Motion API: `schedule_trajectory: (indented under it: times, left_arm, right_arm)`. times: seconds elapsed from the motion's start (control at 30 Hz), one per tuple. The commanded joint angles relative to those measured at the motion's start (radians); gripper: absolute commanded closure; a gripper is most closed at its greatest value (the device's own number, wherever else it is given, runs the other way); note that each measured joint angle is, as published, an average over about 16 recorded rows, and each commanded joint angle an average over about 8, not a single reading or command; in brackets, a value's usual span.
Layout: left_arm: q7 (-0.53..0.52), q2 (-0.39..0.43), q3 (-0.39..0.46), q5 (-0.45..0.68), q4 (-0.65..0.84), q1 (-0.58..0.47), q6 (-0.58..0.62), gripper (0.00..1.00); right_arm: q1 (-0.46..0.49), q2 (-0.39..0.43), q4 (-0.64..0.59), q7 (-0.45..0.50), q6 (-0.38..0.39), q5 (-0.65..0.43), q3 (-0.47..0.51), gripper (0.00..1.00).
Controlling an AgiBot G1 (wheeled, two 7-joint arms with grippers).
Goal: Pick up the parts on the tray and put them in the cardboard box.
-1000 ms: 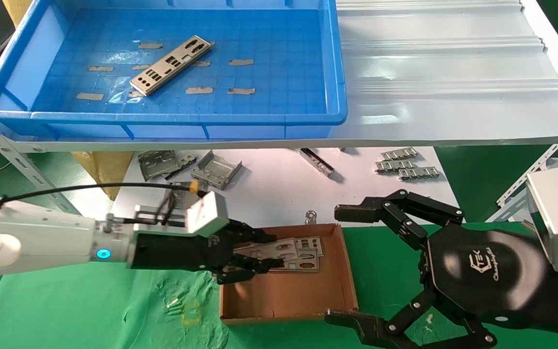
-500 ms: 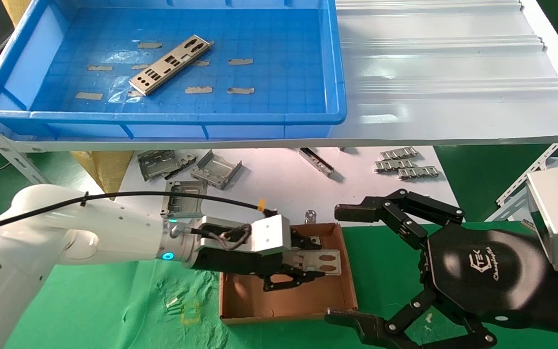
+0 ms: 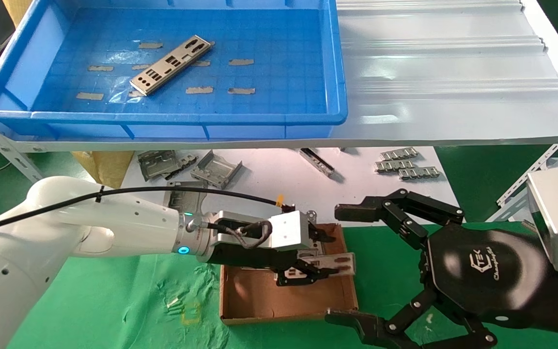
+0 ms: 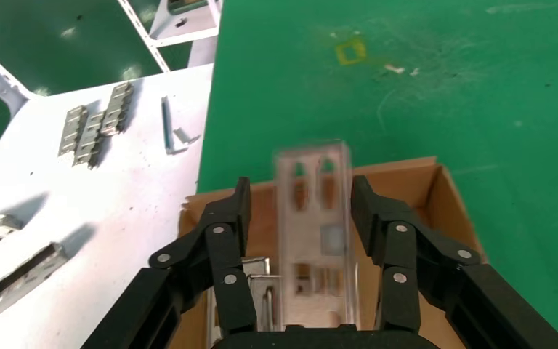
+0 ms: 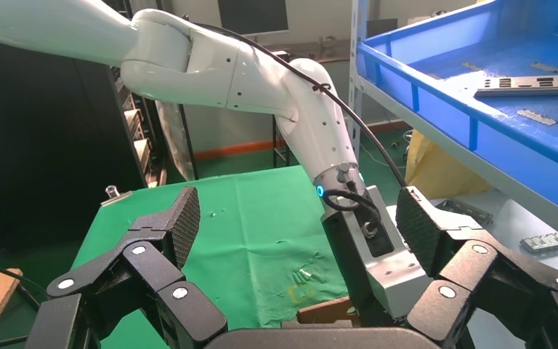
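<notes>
One silver punched part (image 3: pixel 170 64) lies slantwise on the floor of the blue tray (image 3: pixel 162 118) on the shelf. My left gripper (image 3: pixel 325 257) hovers over the far right of the cardboard box (image 3: pixel 269 295). Its fingers (image 4: pixel 236 211) stand open, with a blurred part (image 4: pixel 312 218) loose between them. That part (image 3: pixel 339 264) sticks out over the box's right wall. More plates (image 4: pixel 251 291) lie in the box underneath. My right gripper (image 3: pixel 334 264) hangs open and empty just right of the box, also seen as the right gripper (image 5: pixel 299 218).
Bent grey brackets (image 3: pixel 196 167) and ridged silver strips (image 3: pixel 405 166) lie on the white board behind the box. The white ribbed shelf sheet (image 3: pixel 453 72) runs to the tray's right. Green cloth (image 3: pixel 114 300) covers the table round the box.
My left gripper carried the part rightward across the box, its end now past the right wall, and its hold on the part has loosened. The right arm has stayed still.
</notes>
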Motion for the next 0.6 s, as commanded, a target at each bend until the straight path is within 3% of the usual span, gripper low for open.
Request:
schedule_trajectory:
  times: [0.03,0.3,0.6]
  left_arm:
    - [-0.004,-0.001,0.01,-0.007,0.011,0.0,-0.008,0.0]
    - [0.007,-0.01,0.008,-0.065,0.07,-0.014,0.037,0.0]
    - [0.005,-0.042,-0.032,-0.166,0.158,-0.029,0.222,0.0]
  right_arm:
    - [0.0,0.0,0.0,0.0,0.0,0.0,0.0,0.0]
    - [0.0,0.0,0.0,0.0,0.0,0.0,0.0,0.0]
    - [0.0,0.0,0.0,0.0,0.0,0.0,0.0,0.0]
